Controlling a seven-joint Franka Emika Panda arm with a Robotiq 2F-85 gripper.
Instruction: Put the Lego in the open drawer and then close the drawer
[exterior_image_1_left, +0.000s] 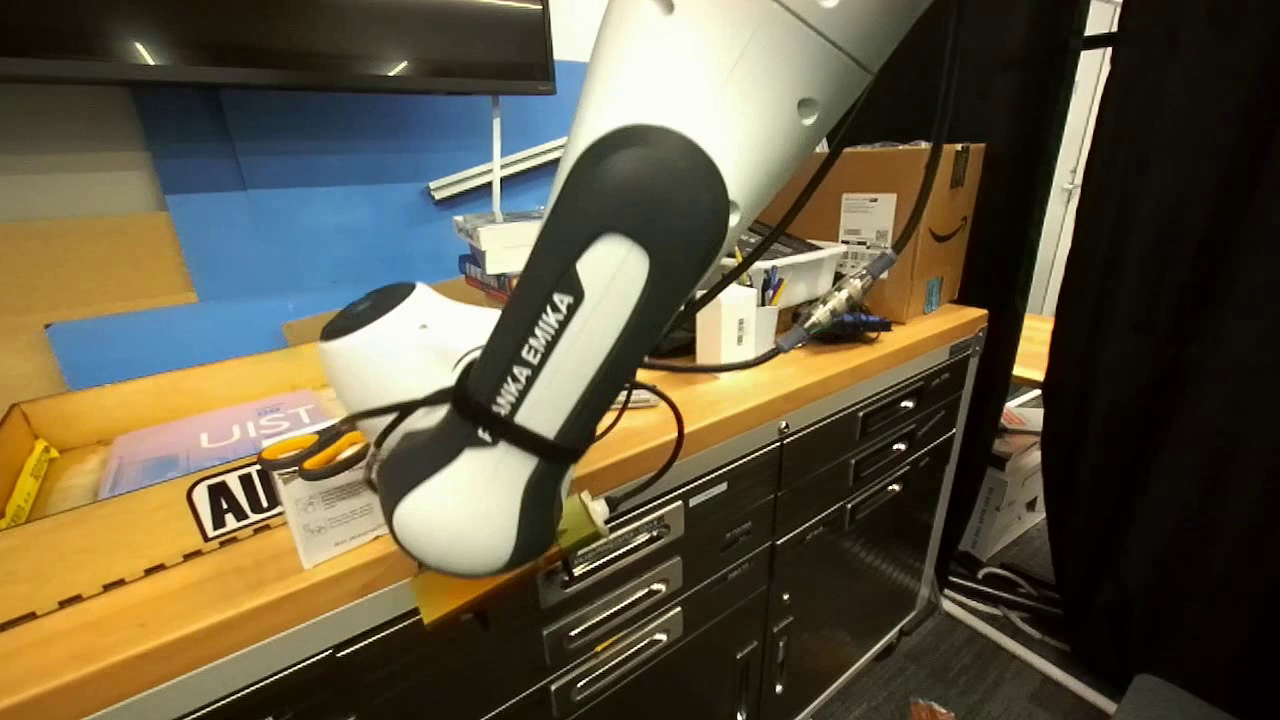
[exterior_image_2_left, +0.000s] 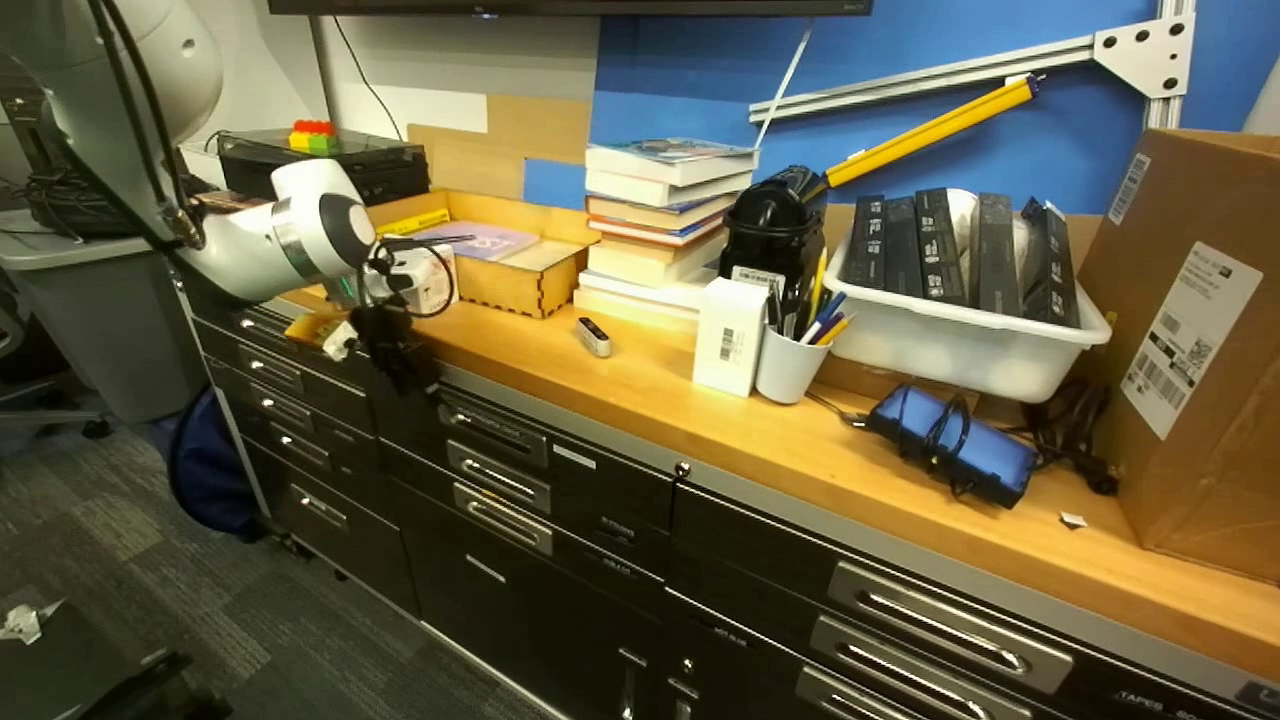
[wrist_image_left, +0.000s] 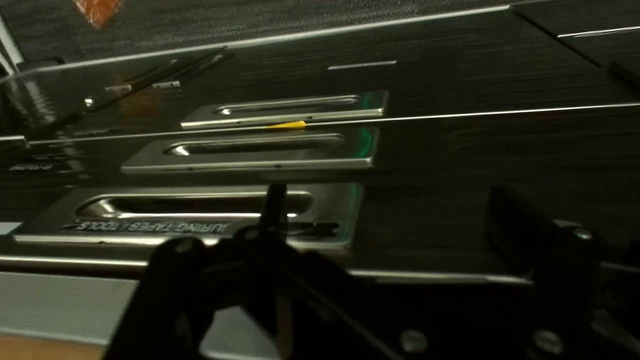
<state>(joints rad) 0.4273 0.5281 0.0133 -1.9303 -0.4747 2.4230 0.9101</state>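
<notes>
The light-blue Lego does not show in any view. My gripper (wrist_image_left: 390, 215) is open in the wrist view, its dark fingers wide apart with nothing seen between them. It faces the front of the black cabinet, with the left finger across the top drawer handle (wrist_image_left: 200, 200). Contact cannot be told. In an exterior view the gripper (exterior_image_2_left: 395, 355) is a dark blur at the counter's front edge; in the other it is hidden behind the arm. The top drawer (exterior_image_2_left: 590, 480) looks flush or nearly flush with the cabinet. No drawer interior shows.
A wooden tray (exterior_image_1_left: 100, 560) with a book (exterior_image_1_left: 220, 440) and yellow-handled scissors (exterior_image_1_left: 315, 450) beside it are near the arm. A book stack (exterior_image_2_left: 650, 230), white box (exterior_image_2_left: 728, 335), pen cup (exterior_image_2_left: 785, 368), white bin (exterior_image_2_left: 960, 335) and cardboard box (exterior_image_2_left: 1190, 350) stand along the counter.
</notes>
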